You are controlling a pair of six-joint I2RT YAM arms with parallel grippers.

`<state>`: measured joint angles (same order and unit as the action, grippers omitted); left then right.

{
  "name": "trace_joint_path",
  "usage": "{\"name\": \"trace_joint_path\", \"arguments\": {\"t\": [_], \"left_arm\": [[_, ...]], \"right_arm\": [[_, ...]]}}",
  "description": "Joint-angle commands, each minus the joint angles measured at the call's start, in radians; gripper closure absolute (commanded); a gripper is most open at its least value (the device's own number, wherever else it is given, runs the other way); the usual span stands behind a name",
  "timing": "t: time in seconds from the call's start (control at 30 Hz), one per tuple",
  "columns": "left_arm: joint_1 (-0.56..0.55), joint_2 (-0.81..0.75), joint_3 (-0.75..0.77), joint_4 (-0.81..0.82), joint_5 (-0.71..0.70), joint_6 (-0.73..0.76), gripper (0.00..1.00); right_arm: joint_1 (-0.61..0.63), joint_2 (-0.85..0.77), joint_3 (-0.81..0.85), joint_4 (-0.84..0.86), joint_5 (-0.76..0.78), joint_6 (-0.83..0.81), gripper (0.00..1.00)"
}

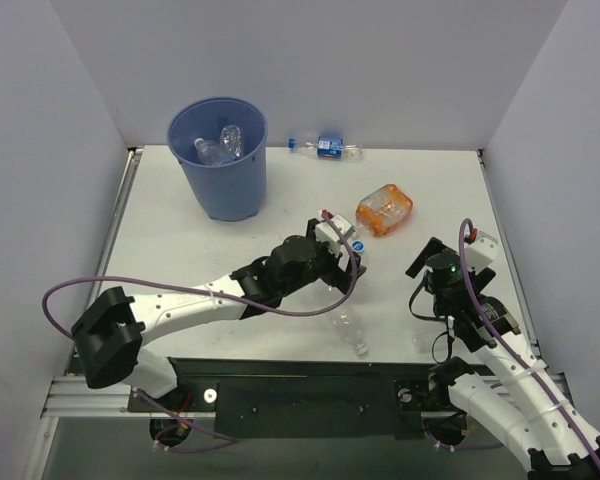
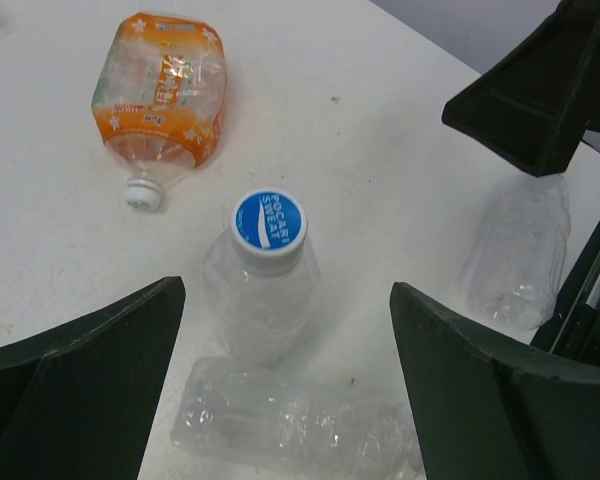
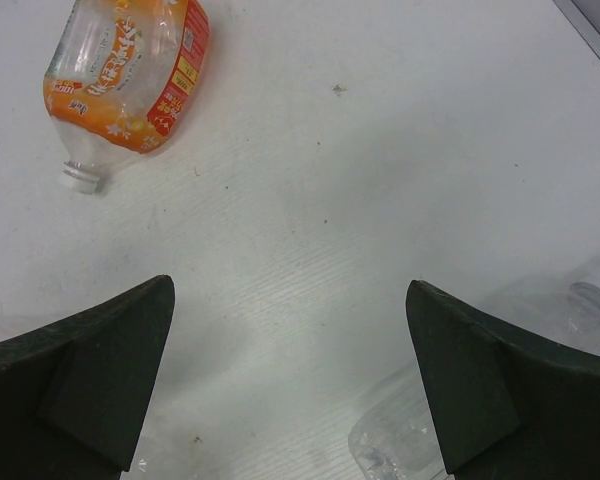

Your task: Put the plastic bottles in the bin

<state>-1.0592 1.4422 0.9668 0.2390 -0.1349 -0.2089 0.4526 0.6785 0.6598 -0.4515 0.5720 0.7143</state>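
The light-blue bin point(image 1: 223, 178) stands at the back left with clear bottles point(image 1: 221, 146) inside. My left gripper point(image 1: 342, 252) point(image 2: 283, 288) is open, its jaws wide on either side of a clear bottle with a blue cap point(image 2: 268, 219) point(image 1: 361, 243), not touching it. A clear bottle point(image 2: 290, 420) point(image 1: 352, 333) lies just nearer. Another clear bottle point(image 2: 517, 255) point(image 3: 540, 345) lies by my right gripper point(image 1: 430, 264) point(image 3: 288, 288), which is open and empty above bare table. A bottle with a blue label band point(image 1: 327, 147) lies at the back.
A squashed orange-labelled bottle point(image 1: 384, 208) point(image 2: 163, 90) point(image 3: 130, 70) with a white cap lies just beyond both grippers. White walls close the table on three sides. My right gripper's fingers point(image 2: 540, 100) show in the left wrist view, close by.
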Motion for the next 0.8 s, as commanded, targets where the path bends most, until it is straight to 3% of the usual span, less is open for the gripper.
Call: {"name": "trace_joint_path", "arguments": {"t": [0.0,0.2,0.4,0.57,0.67,0.77], "left_arm": [[-0.007,0.105,0.125,0.082,-0.02,0.092,0.05],[-0.01,0.191,0.177,0.063,-0.031,0.123,0.05],[-0.01,0.221,0.171,0.063,-0.065,0.103,0.17],[-0.01,0.236,0.167,0.072,-0.081,0.083,0.41],[-0.01,0.224,0.17,0.068,-0.117,0.08,0.63],[-0.007,0.167,0.19,0.043,-0.178,0.129,0.78]], "right_arm": [[0.008,-0.004,0.004,0.007,0.032,0.004,0.05],[0.006,-0.016,0.011,-0.013,0.046,-0.001,0.05],[0.006,-0.019,0.009,-0.016,0.052,0.002,0.05],[0.006,-0.011,0.009,-0.012,0.045,0.007,0.05],[0.008,-0.013,0.009,-0.009,0.043,0.007,0.05],[0.008,-0.019,0.009,-0.012,0.045,0.001,0.05]]}}
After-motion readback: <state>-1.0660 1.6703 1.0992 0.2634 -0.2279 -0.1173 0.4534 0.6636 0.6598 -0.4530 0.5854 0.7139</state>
